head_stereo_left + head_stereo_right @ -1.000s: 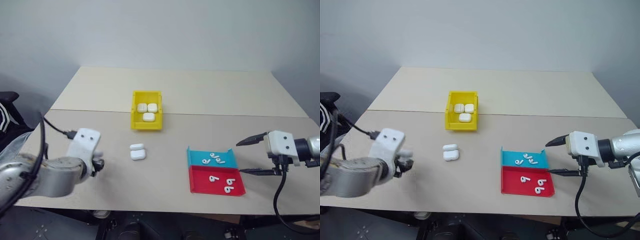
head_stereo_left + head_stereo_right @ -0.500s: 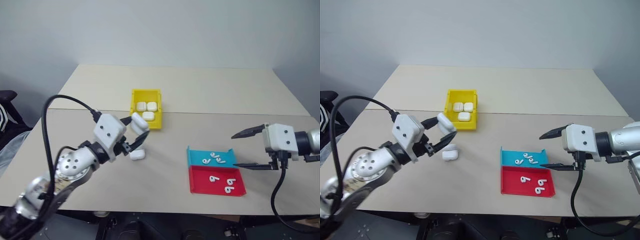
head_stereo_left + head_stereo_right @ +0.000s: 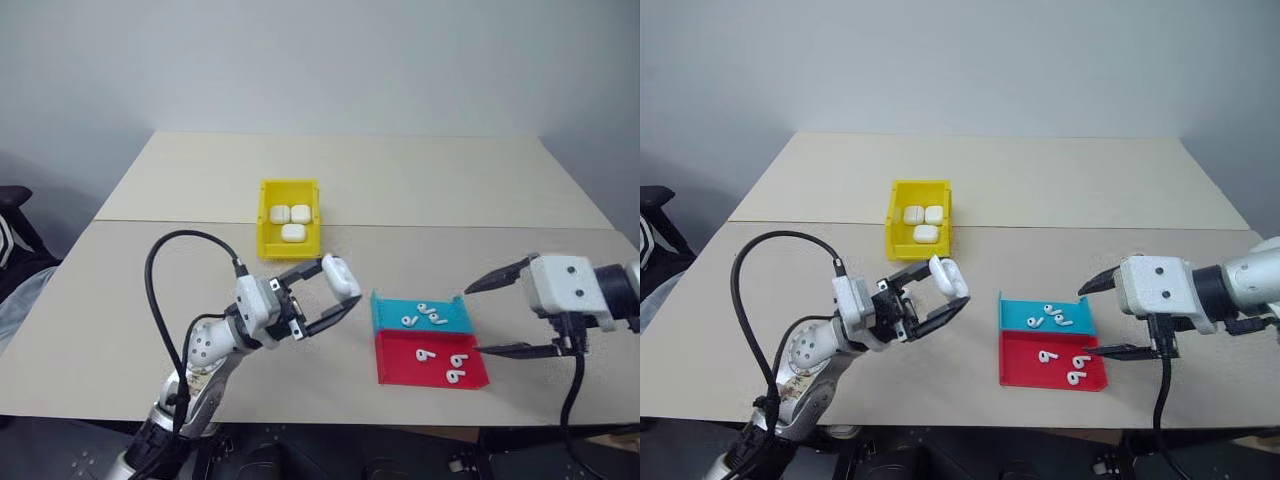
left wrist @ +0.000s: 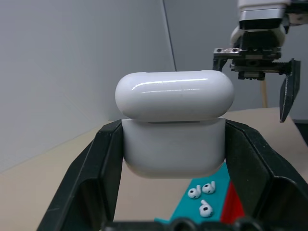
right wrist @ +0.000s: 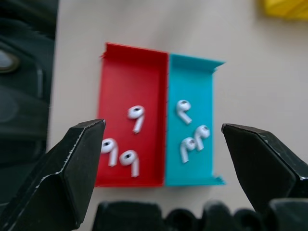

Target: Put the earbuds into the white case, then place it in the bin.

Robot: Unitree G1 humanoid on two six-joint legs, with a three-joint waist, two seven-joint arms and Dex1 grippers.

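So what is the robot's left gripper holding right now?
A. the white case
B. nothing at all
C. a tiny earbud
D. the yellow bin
A: the left gripper has its two black fingers clamped on either side of the white case, lifted above the table, while the earbuds lie in the trays.

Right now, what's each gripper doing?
Left gripper: shut on the white case, held above the table.
Right gripper: open, holding nothing.

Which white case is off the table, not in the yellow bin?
The white case clamped in the left gripper; three others lie in the bin.
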